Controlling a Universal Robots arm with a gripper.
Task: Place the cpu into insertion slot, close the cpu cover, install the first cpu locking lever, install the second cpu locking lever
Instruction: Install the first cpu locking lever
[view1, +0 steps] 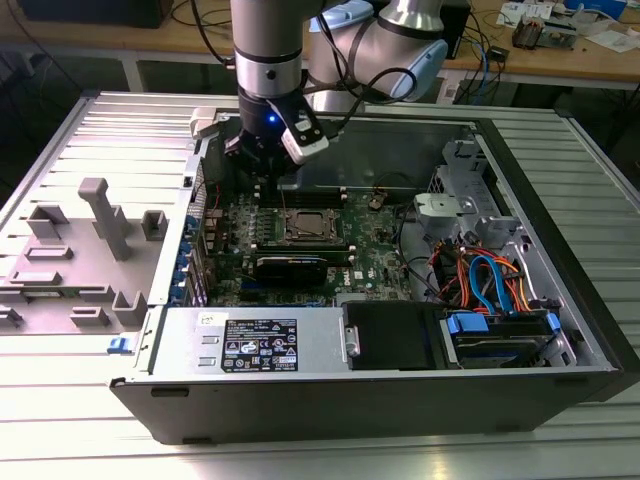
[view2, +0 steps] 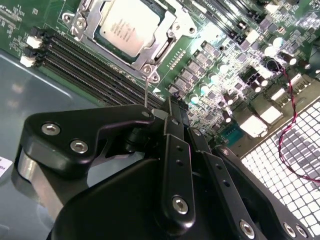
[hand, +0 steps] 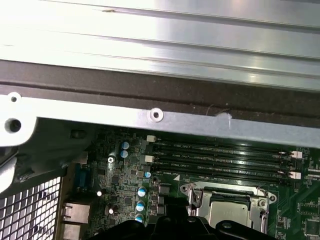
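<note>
**A robotics lab bench set up for computer assembly**

An industrial robot arm (view1: 268, 50) stands over an opened desktop computer case (view1: 400, 400) with its green motherboard (view1: 375, 245) exposed. The case lies on a ribbed aluminium table (view1: 100, 420) beside grey moulded fixtures (view1: 95, 215). Behind run wooden workbenches (view1: 100, 42) strewn with loose cables (view1: 205, 30) and a bare circuit board (view1: 545, 35)

The arm (view1: 268, 40) is a stout silver-grey tube with pale blue caps (view1: 345, 14) on its joints. Its black collar carries a small blue light (view1: 272, 118), and just beside that light sits a white, black-faced camera block (view1: 305, 138). Beneath the light, the gripper (view2: 162, 112) is matte black, with rounded links pinned by bright silver screws (view2: 180, 204)
</note>
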